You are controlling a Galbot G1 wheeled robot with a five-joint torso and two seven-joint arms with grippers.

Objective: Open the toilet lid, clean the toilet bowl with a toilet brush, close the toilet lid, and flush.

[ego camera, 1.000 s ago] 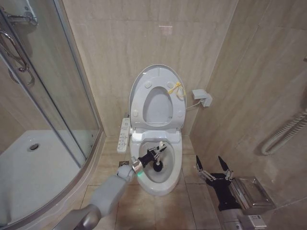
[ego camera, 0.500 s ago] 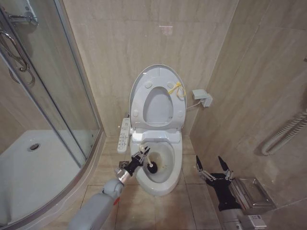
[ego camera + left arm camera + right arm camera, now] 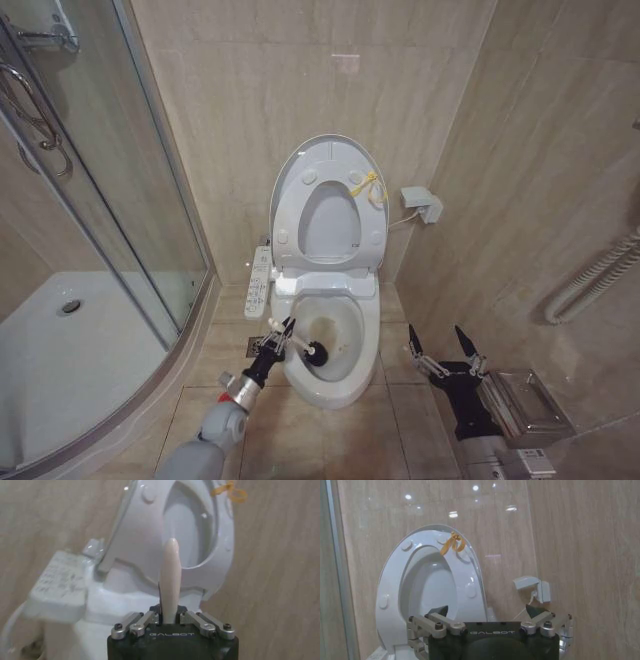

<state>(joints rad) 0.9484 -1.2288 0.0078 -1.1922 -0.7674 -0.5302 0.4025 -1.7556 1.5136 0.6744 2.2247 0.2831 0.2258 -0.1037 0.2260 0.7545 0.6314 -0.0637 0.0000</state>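
Pulled back toward the left rim since a second ago — left gripper [image 3: 277, 341] earlier over the middle of the bowl [image 3: 362, 372], now at its left edge, with the arm lower in the head view. Brush [image 3: 315, 351] carried along too, dark head now inside the bowl near its left wall, above the stained basin.

Nearest, at the lower left: grey left arm reaching up and right, gripper clamped on the brush handle [image 3: 170, 577], jaws closed tight around the pale stick, which juts out past the fingers [image 3: 199, 619] in the left wrist view. At the lower right, well apart from the toilet: right gripper [image 3: 444, 354], parked over the floor tiles beside a steel holder [image 3: 525, 405], jaws spread wide with nothing between them — same seen in the right wrist view [image 3: 488, 612].

Farther on: bowl open, brownish stains inside. Control panel [image 3: 258, 282] hanging on its left side. Beyond that, lid [image 3: 325, 152] upright against the wall, with the seat [image 3: 285, 215] raised in front of it and a yellow tie [image 3: 368, 186] on the seat's upper right. Small white box [image 3: 423, 203] on the wall to the right. Glass shower enclosure [image 3: 90, 200] off to the left.
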